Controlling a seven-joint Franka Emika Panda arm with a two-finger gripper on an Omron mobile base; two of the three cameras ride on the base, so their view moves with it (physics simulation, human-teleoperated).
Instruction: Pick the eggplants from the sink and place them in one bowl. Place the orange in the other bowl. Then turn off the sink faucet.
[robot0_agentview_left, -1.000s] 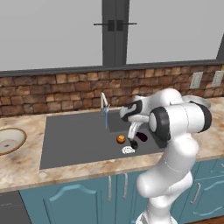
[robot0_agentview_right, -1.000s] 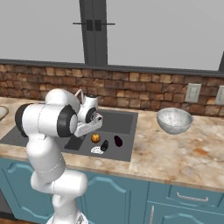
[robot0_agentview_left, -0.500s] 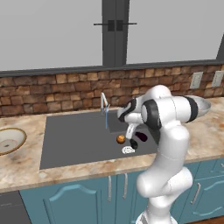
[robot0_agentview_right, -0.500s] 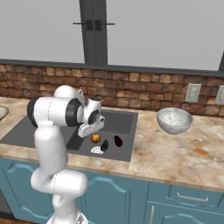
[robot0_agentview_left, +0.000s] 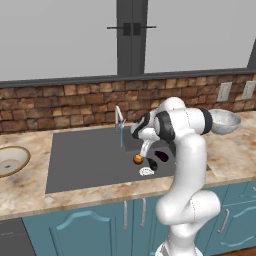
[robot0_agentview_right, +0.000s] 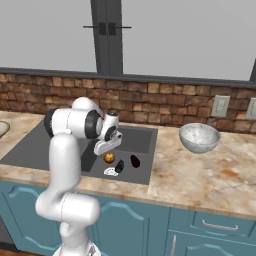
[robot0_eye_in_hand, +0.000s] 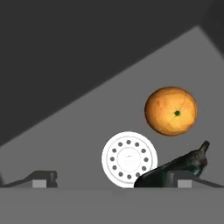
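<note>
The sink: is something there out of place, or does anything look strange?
Yes. An orange and two eggplants lie loose on the sink floor beside the drain, while the faucet runs a thin blue stream. Food does not belong in a basin under running water. Nothing looks spilled or broken.

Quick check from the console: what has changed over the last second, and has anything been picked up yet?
The arm has reached forward, and its elbow has swung forward toward the sink. The end effector still hovers open over the sink, holding nothing. The orange, both eggplants, the speckled bowl and the tan-rimmed bowl have not moved; the faucet still runs.
</note>
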